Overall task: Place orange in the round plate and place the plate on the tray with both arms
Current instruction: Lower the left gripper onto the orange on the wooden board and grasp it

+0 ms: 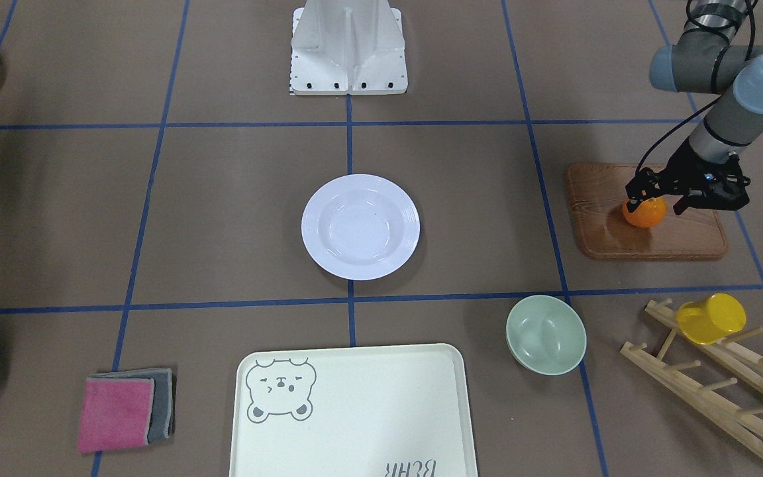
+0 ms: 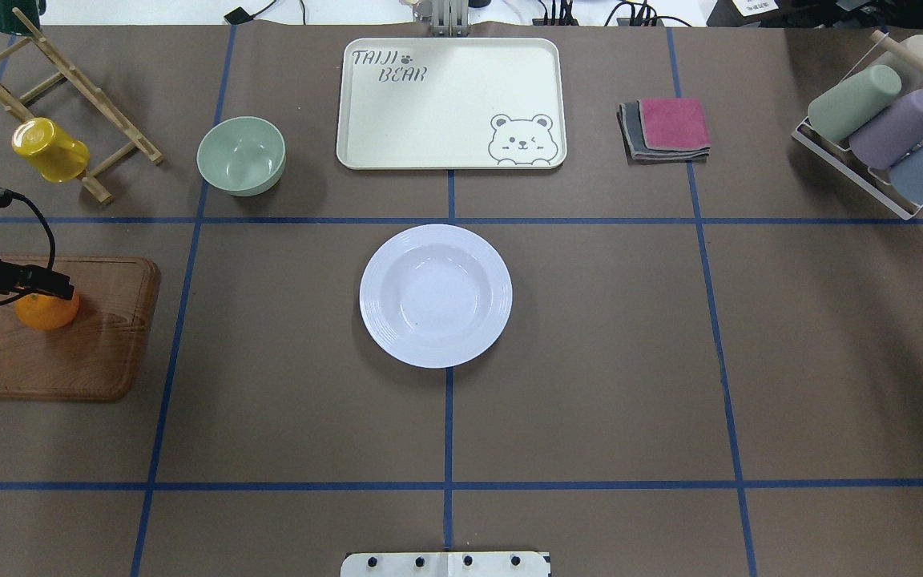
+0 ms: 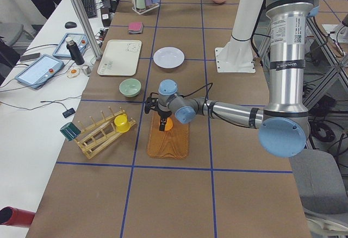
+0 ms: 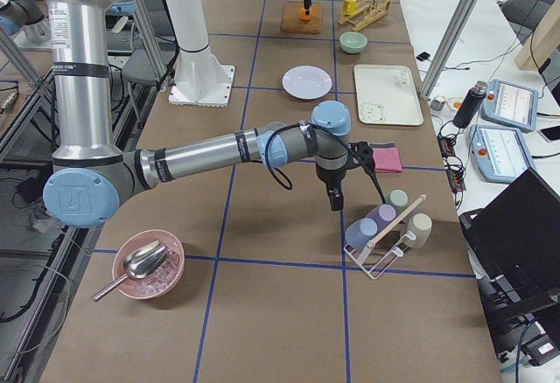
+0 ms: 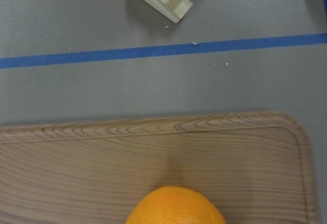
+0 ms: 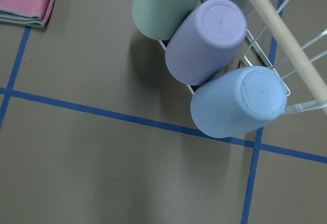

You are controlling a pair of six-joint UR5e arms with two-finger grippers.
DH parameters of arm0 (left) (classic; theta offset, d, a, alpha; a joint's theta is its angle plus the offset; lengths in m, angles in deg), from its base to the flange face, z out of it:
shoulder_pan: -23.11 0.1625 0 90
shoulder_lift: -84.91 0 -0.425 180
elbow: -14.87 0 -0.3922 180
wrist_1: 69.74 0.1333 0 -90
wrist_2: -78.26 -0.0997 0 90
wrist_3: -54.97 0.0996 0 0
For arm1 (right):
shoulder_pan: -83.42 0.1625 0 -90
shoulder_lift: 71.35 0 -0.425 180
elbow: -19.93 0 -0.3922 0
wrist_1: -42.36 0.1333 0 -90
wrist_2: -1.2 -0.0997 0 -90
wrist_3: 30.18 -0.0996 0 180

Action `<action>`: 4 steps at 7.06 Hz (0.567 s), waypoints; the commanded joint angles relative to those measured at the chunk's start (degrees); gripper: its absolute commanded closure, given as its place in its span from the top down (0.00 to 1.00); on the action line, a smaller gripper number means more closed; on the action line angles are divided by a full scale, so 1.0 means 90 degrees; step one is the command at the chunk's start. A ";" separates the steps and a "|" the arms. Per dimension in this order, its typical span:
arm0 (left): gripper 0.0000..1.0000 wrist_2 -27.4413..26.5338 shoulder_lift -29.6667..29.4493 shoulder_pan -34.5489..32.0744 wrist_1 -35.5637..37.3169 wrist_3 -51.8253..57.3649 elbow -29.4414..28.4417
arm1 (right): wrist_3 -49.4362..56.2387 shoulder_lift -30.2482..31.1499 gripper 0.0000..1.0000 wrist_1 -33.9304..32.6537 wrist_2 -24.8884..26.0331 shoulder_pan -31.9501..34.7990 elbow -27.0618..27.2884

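The orange (image 1: 645,214) rests on the brown wooden board (image 1: 660,242) at the table's left end. My left gripper (image 1: 656,202) hangs right over it, open, one finger on either side of the fruit's top. The left wrist view shows only the top of the orange (image 5: 176,207) on the board. The white round plate (image 2: 436,340) lies empty in the middle of the table. Beyond it, at the far edge, is the cream bear tray (image 2: 429,112), also empty. My right gripper (image 4: 336,201) shows only in the exterior right view, low beside the cup rack; it is open.
A pale green bowl (image 2: 241,155) sits between board and tray. A wooden peg rack (image 2: 69,72) holds a yellow cup (image 2: 49,149). Folded pink and grey cloths (image 2: 666,128) lie right of the tray. A wire rack of cups (image 2: 878,136) stands far right.
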 commanded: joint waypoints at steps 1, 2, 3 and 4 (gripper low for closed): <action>0.99 -0.0125 0.0004 0.0249 -0.0097 -0.0019 -0.0177 | 0.0000 0.0017 1.00 0.0000 0.0013 0.0000 -0.0002; 0.98 -0.0125 0.0004 0.0279 -0.0107 -0.0010 -0.0178 | 0.0000 0.0017 1.00 0.0000 0.0013 0.0000 0.0008; 0.86 -0.0125 0.0004 0.0298 -0.0184 -0.0019 -0.0168 | 0.0000 0.0017 1.00 0.0000 0.0023 0.0000 0.0008; 0.04 -0.0106 0.0052 0.0289 -0.0388 -0.0019 -0.0129 | 0.0000 0.0017 1.00 0.0000 0.0023 0.0000 0.0018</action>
